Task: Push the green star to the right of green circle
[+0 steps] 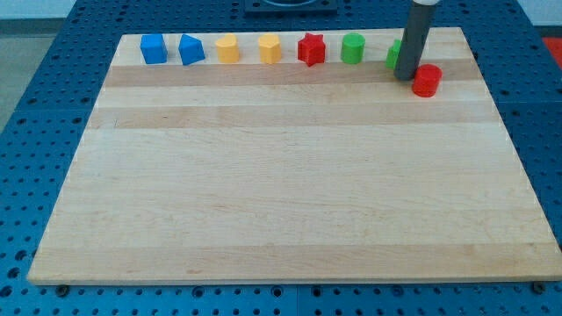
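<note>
The green circle [353, 48] stands in the row along the board's top edge. A second green block [393, 54], likely the green star, sits to the circle's right, mostly hidden behind my rod, so its shape cannot be made out. My tip [405, 78] rests on the board just below and right of that green block. A red cylinder [427, 80] lies right beside the tip on its right.
Along the top edge, from the view's left: a blue cube [154, 48], a blue block [191, 49], two yellow blocks [227, 48] [270, 49], a red star [311, 49]. The wooden board [281, 193] lies on a blue perforated table.
</note>
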### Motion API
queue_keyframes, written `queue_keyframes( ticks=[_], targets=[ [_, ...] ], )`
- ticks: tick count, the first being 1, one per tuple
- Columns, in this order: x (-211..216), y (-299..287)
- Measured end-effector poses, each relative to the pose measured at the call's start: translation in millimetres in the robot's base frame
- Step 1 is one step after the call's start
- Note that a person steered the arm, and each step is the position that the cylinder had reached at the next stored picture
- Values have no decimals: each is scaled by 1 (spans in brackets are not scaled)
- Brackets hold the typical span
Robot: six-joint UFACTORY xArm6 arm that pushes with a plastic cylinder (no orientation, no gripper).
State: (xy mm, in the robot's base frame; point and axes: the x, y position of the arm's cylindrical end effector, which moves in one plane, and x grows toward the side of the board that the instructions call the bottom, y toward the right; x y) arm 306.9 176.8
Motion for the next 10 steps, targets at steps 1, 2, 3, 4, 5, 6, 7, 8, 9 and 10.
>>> queue_keyframes(
  ticks=[1, 2, 3, 4, 5, 6, 7, 8, 9, 10],
  targets=[
    [-7, 1],
    [-16, 1],
    [-20, 1],
    [-20, 1],
    [-20, 11],
    [-20, 21],
    [-30, 30],
    [-38, 32],
    [-38, 32],
    [-38, 27]
  ],
)
